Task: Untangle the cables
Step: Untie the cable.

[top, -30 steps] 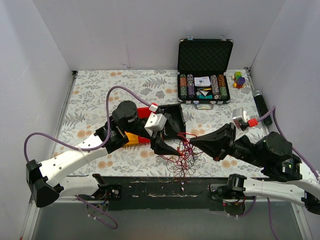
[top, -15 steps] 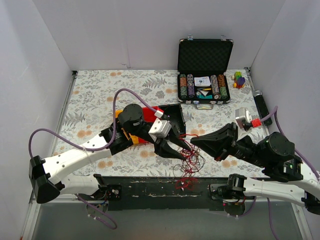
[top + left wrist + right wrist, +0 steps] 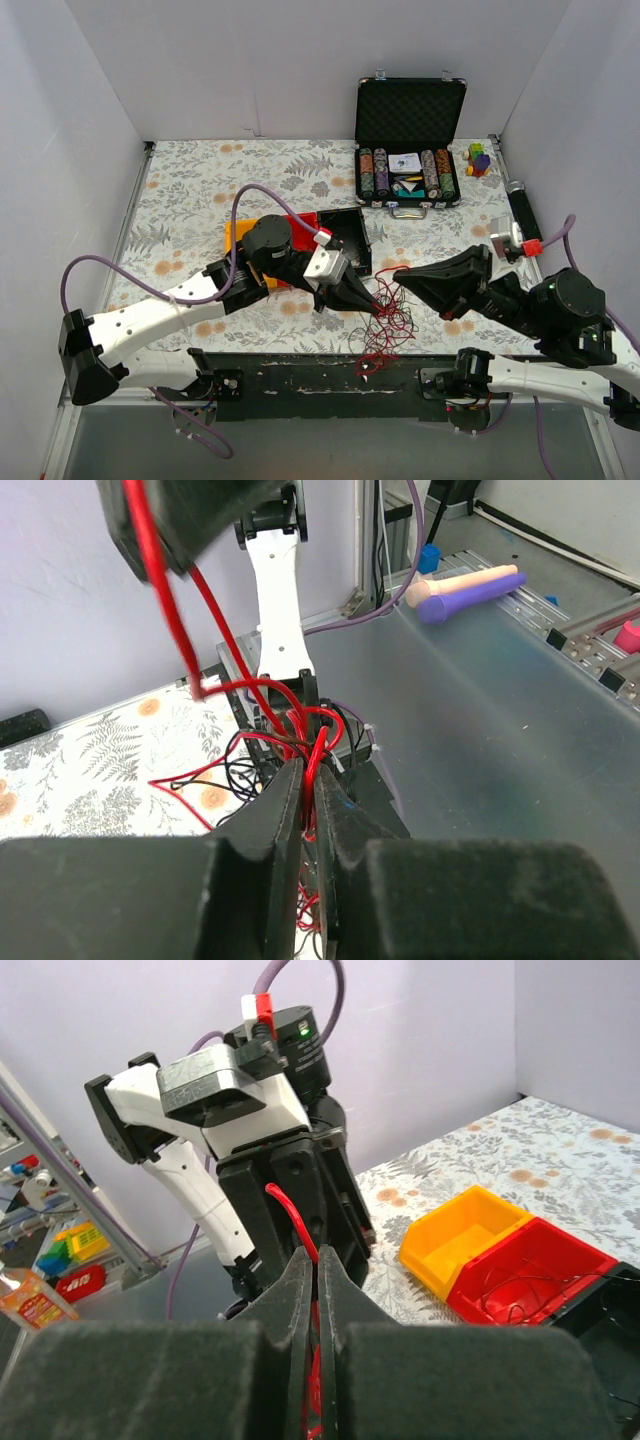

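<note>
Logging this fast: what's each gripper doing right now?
The left gripper is shut on the cables.
The right gripper is shut on the cables.

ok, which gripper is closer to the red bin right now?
Left. The left gripper is just near-right of the red bin, shut on the cables; the right gripper holds them from farther right, beyond the black bin.

Soft, even light is filling the top view, apparently coming from overhead, and the arms [image 3: 170,305] are casting only faint shadows on the table [image 3: 190,180]. In the wrist views the left gripper [image 3: 308,772] and the right gripper [image 3: 315,1258] are looming dark and out of focus up close, while a red strand of the cables [image 3: 298,725] is smearing near the left view's upper edge.
</note>
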You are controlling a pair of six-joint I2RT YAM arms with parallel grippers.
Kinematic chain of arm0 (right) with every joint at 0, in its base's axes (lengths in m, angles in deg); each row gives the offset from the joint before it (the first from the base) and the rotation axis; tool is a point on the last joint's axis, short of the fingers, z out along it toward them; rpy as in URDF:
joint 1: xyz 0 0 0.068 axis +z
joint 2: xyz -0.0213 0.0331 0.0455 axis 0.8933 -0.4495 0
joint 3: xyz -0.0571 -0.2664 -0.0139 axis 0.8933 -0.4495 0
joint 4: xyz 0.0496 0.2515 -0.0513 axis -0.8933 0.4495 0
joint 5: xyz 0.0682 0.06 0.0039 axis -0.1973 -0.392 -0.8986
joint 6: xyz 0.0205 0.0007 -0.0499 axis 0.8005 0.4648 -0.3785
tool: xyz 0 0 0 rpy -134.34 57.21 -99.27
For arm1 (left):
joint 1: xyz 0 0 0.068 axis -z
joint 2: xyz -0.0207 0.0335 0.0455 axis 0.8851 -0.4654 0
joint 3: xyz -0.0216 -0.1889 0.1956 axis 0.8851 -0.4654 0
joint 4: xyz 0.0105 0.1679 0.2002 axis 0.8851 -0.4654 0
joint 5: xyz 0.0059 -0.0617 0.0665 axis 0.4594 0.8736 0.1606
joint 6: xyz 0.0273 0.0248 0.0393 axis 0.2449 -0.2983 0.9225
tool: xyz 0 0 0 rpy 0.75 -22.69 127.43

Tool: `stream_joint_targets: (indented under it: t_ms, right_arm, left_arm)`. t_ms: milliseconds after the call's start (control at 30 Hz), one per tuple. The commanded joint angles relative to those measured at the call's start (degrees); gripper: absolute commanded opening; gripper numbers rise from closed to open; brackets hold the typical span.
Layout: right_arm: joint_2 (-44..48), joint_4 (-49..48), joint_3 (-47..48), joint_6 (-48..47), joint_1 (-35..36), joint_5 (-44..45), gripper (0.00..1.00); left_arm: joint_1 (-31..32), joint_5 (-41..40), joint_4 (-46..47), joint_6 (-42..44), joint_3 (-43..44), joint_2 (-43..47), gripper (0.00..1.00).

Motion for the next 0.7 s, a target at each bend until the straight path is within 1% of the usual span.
stream_joint_targets:
  t_ms: [0,33,167,367,400,433,467,500,567,667]
  right_arm:
    - [4.54,-4.11,5.38,-2.73,0.36,6.99,0.01]
    - [5.07,-3.67,5.82,-3.08,0.27,8.3,0.01]
    - [5.25,-1.91,8.11,-3.96,0.27,9.89,0.01]
    - [4.63,-1.99,8.47,-4.4,0.27,11.48,0.01]
    - [4.89,-2.6,7.94,-4.4,0.27,11.48,0.01]
    - [5.07,-2.95,7.59,-4.32,0.27,11.22,0.01]
    - [5.07,-3.05,7.32,-4.06,0.27,10.96,0.01]
    - [4.72,-2.87,7.23,-3.79,0.27,10.87,0.01]
    - [4.46,-2.34,7.15,-3.44,0.27,10.34,0.01]
    - [4.54,-2.43,6.71,-3.26,0.27,10.16,0.01]
  left_arm:
    - [0.4,-0.43,-6.49,3.68,-1.06,3.1,0.08]
    - [0.4,-0.43,-6.5,4.04,-1.58,3.45,0.08]
    - [0.4,-0.51,-11.94,7.63,-3.51,4.77,0.08]
    - [0.4,-2.71,-14.14,10.71,-6.5,6.53,0.08]
    - [0.4,-3.23,-14.32,10.72,-6.51,6.7,0.15]
    - [0.4,-3.93,-14.32,10.55,-6.42,6.88,0.4]
    - [0.4,-4.46,-14.32,10.28,-5.98,7.06,0.86]
    - [0.31,-4.73,-14.32,10.37,-5.37,7.14,0.98]
    - [-0.13,-5.0,-14.59,10.19,-3.44,7.41,0.98]
    - [-0.48,-5.78,-16.6,12.29,-0.19,7.32,0.98]
